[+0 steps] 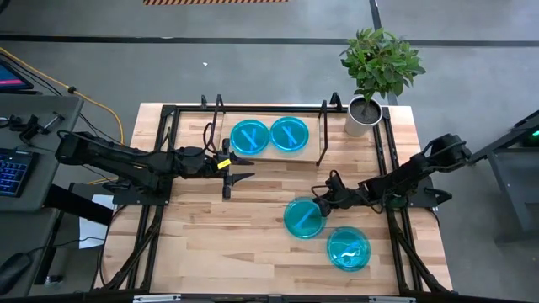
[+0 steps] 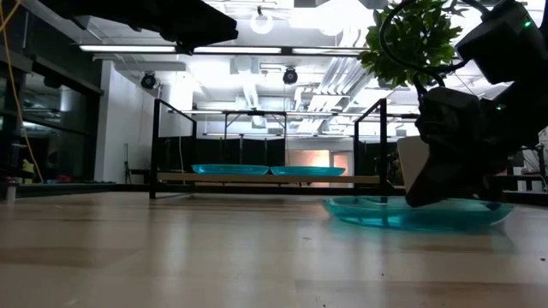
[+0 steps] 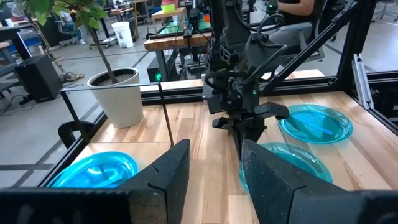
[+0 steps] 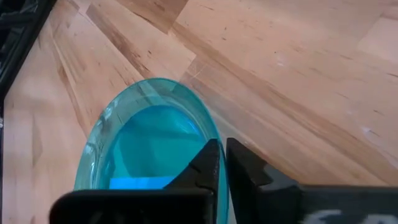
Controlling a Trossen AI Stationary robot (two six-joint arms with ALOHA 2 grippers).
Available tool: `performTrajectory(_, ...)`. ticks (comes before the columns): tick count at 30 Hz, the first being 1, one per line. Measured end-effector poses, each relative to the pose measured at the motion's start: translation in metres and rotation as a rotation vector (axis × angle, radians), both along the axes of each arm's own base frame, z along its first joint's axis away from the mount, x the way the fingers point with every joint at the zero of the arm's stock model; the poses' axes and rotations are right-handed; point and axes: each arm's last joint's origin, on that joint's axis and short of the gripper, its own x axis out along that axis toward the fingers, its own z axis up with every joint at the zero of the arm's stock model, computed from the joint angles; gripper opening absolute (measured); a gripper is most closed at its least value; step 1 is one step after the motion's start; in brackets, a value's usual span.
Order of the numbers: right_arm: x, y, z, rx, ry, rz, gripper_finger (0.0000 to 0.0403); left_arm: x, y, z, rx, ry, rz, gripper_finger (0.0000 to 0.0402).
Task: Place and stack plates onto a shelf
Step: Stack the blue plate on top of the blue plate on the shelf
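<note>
Two cyan plates (image 1: 248,136) (image 1: 289,134) lie side by side on the light-wood shelf (image 1: 268,154) at the table's far middle. A third plate (image 1: 301,220) lies right of the table's middle, and a fourth plate (image 1: 348,249) lies nearer the front right. My right gripper (image 1: 320,203) is shut on the third plate's far right rim. My left gripper (image 1: 244,168) is open and empty, hovering just in front of the shelf's left half. It also shows in the left wrist view (image 3: 214,174). My right gripper pinches the plate's rim (image 4: 200,134) between its two fingers, one on the inner face and one on the outer side. It comes from the table's right, slanting down. In the low view the plate (image 2: 402,214) sits low on the table.
A potted plant (image 1: 370,76) in a white pot stands at the far right corner, beside the shelf's right wire frame (image 1: 322,135). The table's black frame bars (image 1: 160,168) run along its left and right sides. Bare wood lies at the front left (image 1: 210,244).
</note>
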Motion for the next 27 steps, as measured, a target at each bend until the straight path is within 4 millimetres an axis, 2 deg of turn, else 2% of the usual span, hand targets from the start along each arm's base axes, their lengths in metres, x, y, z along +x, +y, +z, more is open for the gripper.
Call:
performTrajectory(4,0.000,0.000,0.002,0.005,-0.008,0.009,0.0002,0.000,0.000,0.000,0.000,0.000,0.000,0.0138)
performTrajectory(19,0.002,-0.004,0.021,0.037,-0.122,0.030,0.0000,0.000,0.000,0.000,0.002,0.000,0.000,0.0138)
performTrajectory(22,0.009,-0.003,0.029,0.032,-0.183,0.046,0.0000,0.000,0.000,0.000,0.003,-0.001,0.000,0.0138)
performTrajectory(27,0.032,0.004,0.054,-0.032,-0.233,0.099,0.0000,0.000,0.000,0.000,0.003,-0.001,0.000,0.0138)
